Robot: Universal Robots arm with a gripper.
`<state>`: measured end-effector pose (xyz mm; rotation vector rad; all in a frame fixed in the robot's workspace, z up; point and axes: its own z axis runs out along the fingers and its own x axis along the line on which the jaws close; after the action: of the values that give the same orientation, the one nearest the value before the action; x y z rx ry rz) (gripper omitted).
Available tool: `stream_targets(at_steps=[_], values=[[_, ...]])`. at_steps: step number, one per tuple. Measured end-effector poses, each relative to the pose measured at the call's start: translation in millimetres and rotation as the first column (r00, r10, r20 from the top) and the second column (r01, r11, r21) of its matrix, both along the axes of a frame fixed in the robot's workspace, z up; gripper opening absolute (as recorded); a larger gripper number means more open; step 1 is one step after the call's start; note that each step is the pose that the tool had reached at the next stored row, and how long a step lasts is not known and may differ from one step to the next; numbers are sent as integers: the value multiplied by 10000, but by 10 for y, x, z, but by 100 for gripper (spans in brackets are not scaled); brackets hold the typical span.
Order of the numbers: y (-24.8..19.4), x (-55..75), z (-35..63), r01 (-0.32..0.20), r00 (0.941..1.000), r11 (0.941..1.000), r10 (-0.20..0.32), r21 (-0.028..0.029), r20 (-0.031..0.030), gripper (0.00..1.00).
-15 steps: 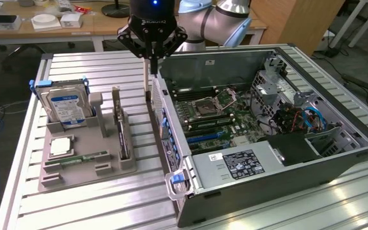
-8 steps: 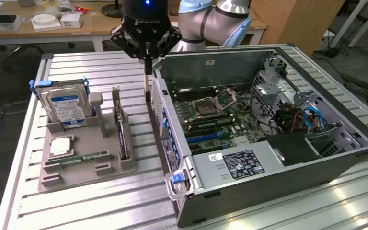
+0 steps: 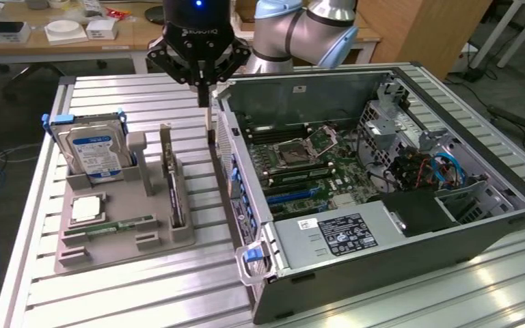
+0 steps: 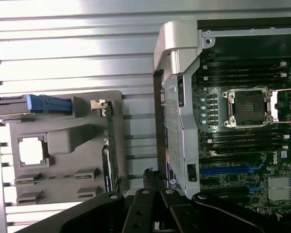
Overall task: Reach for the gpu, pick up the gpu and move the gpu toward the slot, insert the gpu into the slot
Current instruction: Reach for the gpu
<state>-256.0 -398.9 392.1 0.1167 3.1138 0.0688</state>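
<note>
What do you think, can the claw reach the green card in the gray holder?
Probably yes. The gpu stands on edge in the gray tray, its top edge bare. The gripper hangs shut higher up beside the computer case; nothing covers the card.

**Narrow lane between tray and computer case**

Mid-frame in the exterior view, the gripper [image 3: 205,101] hangs over a slim gap. The computer case [image 3: 399,260] walls off the exterior view's right. The upright gpu [image 3: 176,195] and the hard drive [image 3: 96,154] crowd the exterior view's left. Bare worktop [image 3: 135,294] lies open at lower left.
</note>
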Motion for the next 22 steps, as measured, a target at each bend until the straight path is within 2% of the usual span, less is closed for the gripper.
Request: stream_targets(at_steps=[10, 22], values=[[0, -139, -4, -1, 10000, 10000, 1, 0, -6, 10], [0, -296, -14, -1, 10000, 10000, 1, 0, -44, 10]])
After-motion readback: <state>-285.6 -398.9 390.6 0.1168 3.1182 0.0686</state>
